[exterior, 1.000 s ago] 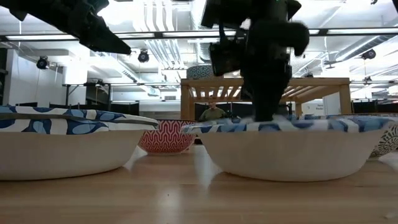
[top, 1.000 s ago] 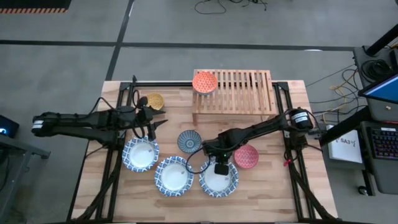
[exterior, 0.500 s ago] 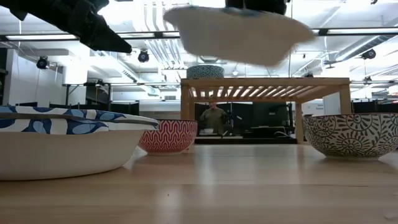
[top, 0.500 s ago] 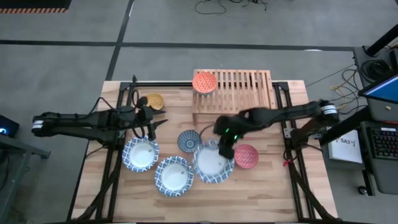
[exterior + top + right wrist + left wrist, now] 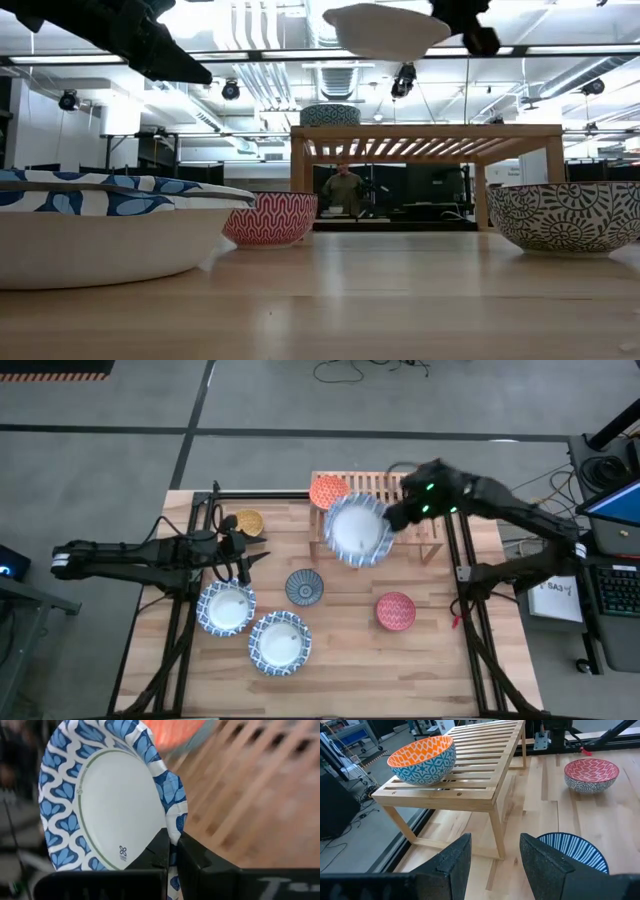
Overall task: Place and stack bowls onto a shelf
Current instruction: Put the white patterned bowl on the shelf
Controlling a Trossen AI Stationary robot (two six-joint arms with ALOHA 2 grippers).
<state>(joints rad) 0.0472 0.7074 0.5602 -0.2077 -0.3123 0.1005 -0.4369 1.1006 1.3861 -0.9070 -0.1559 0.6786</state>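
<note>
My right gripper [image 5: 392, 520] is shut on a large blue-and-white bowl [image 5: 357, 530] and holds it in the air over the front left part of the slatted wooden shelf [image 5: 400, 495]. The orange bowl [image 5: 328, 491] stands on the shelf's left end. My left gripper [image 5: 245, 560] is open and hovers by the far side of another large bowl [image 5: 226, 607]. A third large bowl [image 5: 280, 642] sits near the table's near edge. The yellow bowl [image 5: 247, 521], dark blue patterned bowl [image 5: 304, 587] and red bowl [image 5: 396, 610] rest on the table. My right gripper pinches the large bowl's rim [image 5: 176, 822], one finger [image 5: 156, 851] on the patterned inside and one on the white outside. The fingers come at it from the table's right side. The bowl [image 5: 385, 28] is lifted clear, mouth up, high above the shelf [image 5: 425, 135].
The shelf's slats to the right of the orange bowl [image 5: 422, 759] are bare. Bare table lies between the dark blue bowl [image 5: 575, 852] and the shelf's legs. Black frame rails run along the table's left and right sides. A person shows far off beyond the table.
My right gripper has lifted the large bowl off the table near the near edge and carried it up and toward the far edge, to over the shelf. The spot beside the red bowl where it sat is now bare.
</note>
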